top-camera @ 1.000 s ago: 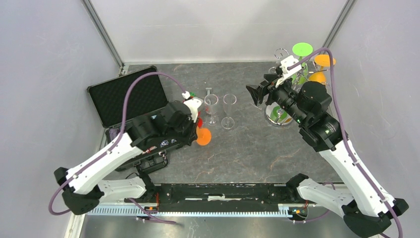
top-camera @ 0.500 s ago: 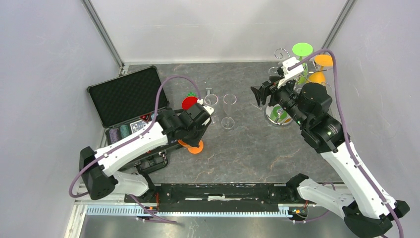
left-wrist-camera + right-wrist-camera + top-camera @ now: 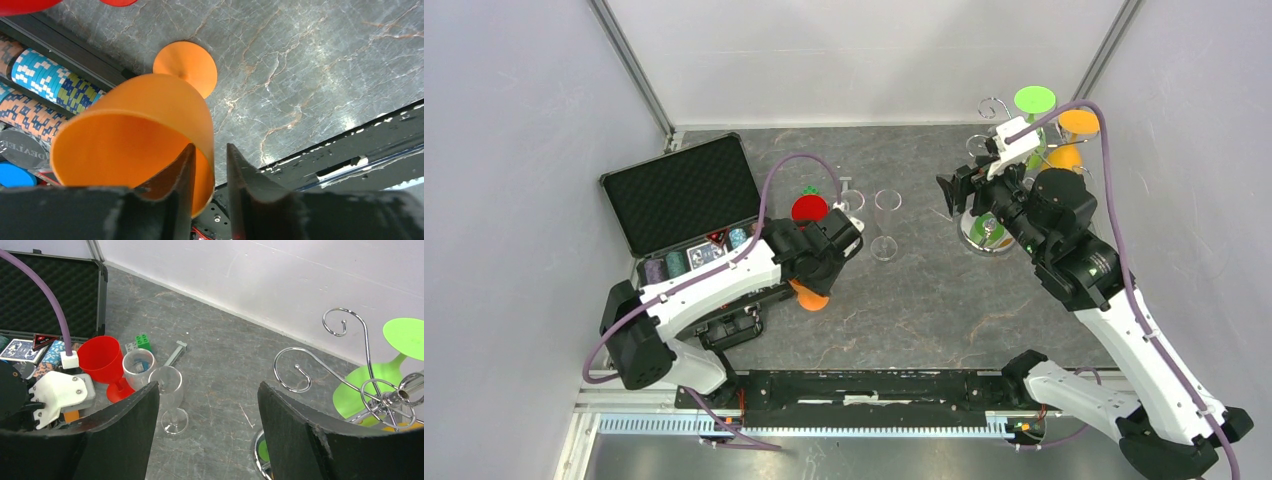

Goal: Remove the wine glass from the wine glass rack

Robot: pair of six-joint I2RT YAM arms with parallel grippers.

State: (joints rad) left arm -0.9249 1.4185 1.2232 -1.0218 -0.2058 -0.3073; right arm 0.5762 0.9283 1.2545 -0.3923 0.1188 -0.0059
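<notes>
Orange glass (image 3: pixel 125 125) now stands at 8 o'clock, delivered. Left gripper (image 3: pixel 210 150) cracks open off its rim; right gripper (image 3: pixel 208 390) gapes wide, empty.

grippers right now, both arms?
Left gripper: slightly open, straddling the rim of the orange glass, not clamping it.
Right gripper: wide open, holding nothing.
</notes>
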